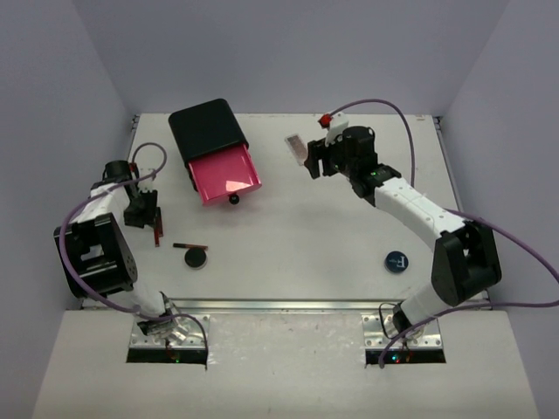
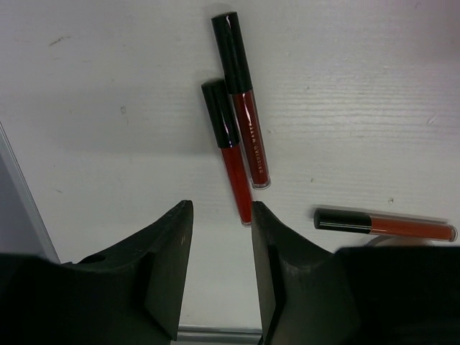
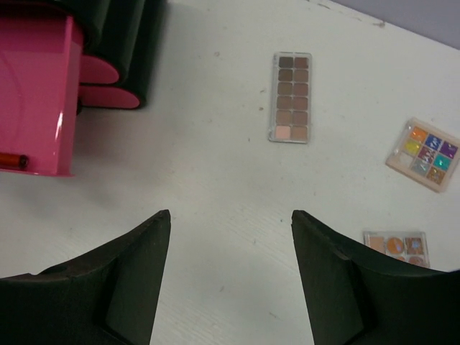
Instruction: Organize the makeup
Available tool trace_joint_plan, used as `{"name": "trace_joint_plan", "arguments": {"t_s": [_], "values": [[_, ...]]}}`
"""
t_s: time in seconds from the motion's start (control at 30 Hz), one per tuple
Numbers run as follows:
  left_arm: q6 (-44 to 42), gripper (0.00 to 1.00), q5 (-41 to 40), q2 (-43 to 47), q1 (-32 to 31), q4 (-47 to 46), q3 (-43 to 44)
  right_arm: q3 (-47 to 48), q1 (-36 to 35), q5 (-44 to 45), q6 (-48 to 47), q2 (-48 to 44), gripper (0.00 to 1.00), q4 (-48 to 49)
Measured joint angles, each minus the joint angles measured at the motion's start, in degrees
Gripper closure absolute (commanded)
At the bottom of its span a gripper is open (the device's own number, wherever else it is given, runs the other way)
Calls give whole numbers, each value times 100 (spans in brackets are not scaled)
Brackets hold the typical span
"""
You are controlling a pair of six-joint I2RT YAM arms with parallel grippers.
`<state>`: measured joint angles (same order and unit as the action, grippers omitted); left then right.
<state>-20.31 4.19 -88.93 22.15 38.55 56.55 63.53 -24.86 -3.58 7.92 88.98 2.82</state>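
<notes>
Three slim red gloss tubes with black caps lie under my left wrist camera. The shorter red tube [image 2: 231, 154] and the longer red tube [image 2: 244, 108] lie side by side, nearly parallel. Their long axes run away from the fingers, caps at the far end and clear tips pointing back toward me. The shorter one's tip sits just beside one fingertip. The third red tube [image 2: 384, 224] lies crosswise to them, its cap toward the pair, all of it clear of the same finger.

The left gripper [image 2: 219, 215] has its jaws drawn in to a slim gap. Only bare white table [image 1: 306, 236] shows between them, so it grasps nothing.

From above, a round dark compact [image 1: 196, 258] lies just beside the crosswise tube.

On the right side, a clear rectangular palette of brown swatches [image 3: 291, 97] lies with its long axis running away from the fingers. A tan palette of multicolour squares [image 3: 425, 153] lies tilted near it. A small palette of orange and tan rounds [image 3: 396, 244] lies nearer, partly behind a finger.

The right gripper [image 3: 228, 223] is released — jaws spread wide and empty.

The pink drawer [image 3: 36, 93] stands out of the big black chest [image 1: 205, 127]. A dark round compact with a pale mark [image 1: 397, 261] lies near the right arm's base.
</notes>
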Motion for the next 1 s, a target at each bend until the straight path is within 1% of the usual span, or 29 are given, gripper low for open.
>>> {"name": "trace_joint_plan", "arguments": {"t_s": [0.13, 0.43, 0.67, 1.0], "values": [[-73, 67, 45, -64, 31, -204, -13, -3, 149, -1, 178, -97, 32, -229], [-130, 68, 276, -251, 291, -363, -20, -380, 107, 128, 254, -662, 32, -301], [-74, 68, 426, -566, 291, -400, -20, -632, 110, 218, 89, -760, 32, -312], [-27, 69, 459, -609, 295, -456, -20, -810, 126, 242, 61, -761, 31, -331]]}}
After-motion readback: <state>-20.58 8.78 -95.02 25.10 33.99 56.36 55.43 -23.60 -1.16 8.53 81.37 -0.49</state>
